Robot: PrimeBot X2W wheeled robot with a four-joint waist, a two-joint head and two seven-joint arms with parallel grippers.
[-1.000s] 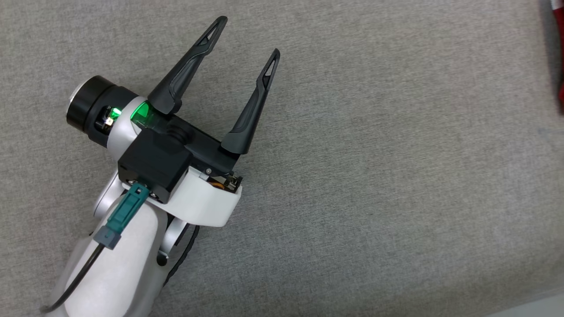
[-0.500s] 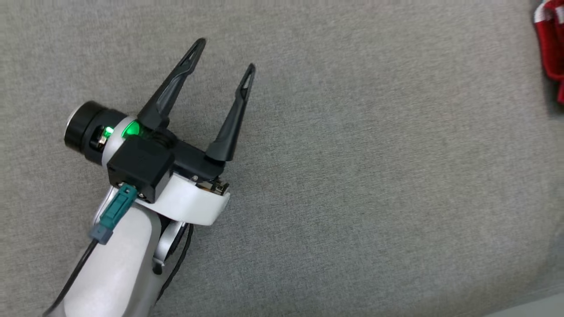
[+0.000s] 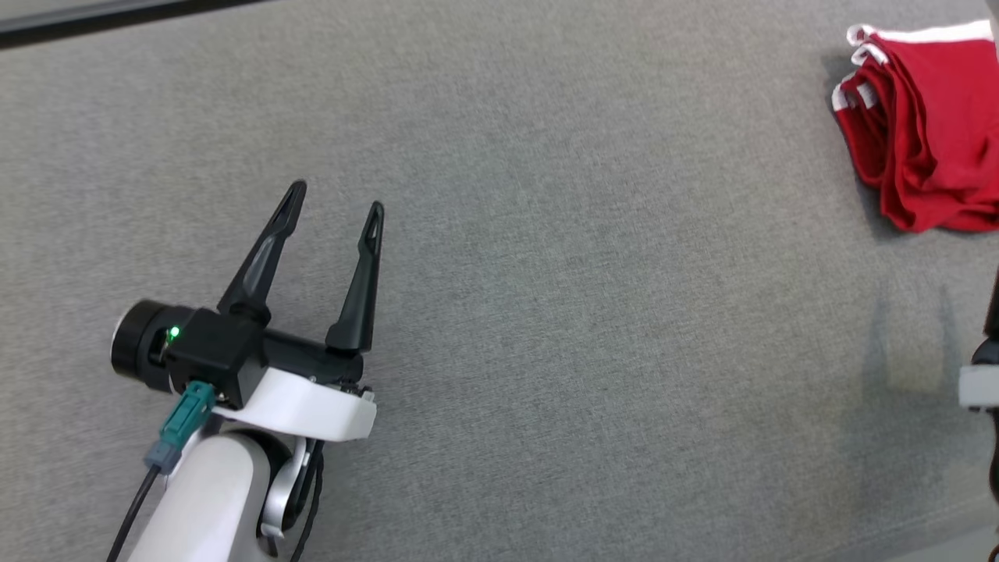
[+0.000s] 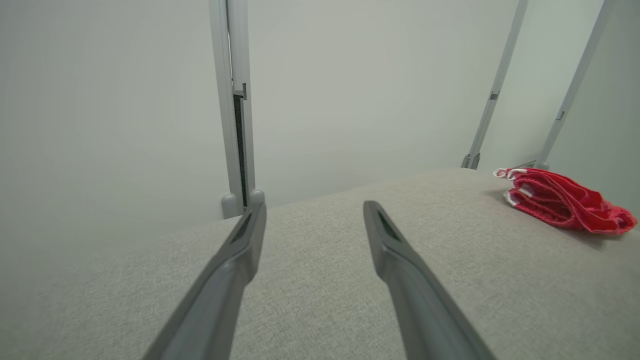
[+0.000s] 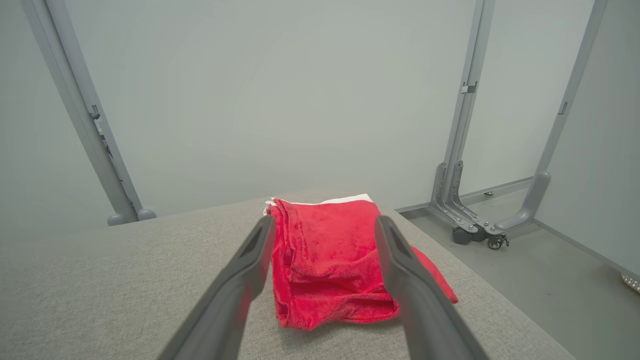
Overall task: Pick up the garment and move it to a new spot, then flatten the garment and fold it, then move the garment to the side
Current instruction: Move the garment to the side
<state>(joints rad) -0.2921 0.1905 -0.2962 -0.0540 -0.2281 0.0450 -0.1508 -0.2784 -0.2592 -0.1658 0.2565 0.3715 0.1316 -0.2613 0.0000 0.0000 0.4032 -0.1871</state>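
The head view has swung since a second ago. Then the garment was only a red sliver at the right edge; now the garment (image 3: 929, 133) sits in plain sight at the upper right of that view. That is the camera's shift, not the cloth's. The whole grey bench (image 3: 624, 312) has slid across the picture with it, and the left claw (image 3: 336, 197) lands lower in the frame for the same reason. It was spread and empty then and is spread and empty now, hovering over bare bench well apart from the cloth.

The right claw (image 5: 324, 222) is spread too, pinching nothing. In its wrist view the garment lies on the bench just beyond the two fingers, clear of both. By my reading the set-down at the side is done, or very nearly — nothing holds the cloth, and the robot seems to be looking over to check it.

The garment is a compact red stack near the bench's far right corner. It is folded into several layers whose edges show on the side toward the bench's middle, with white trim (image 3: 925, 33) at the far end. The top layer is rumpled, and one flap pokes out toward the bench's right edge — neat enough, not crisp.
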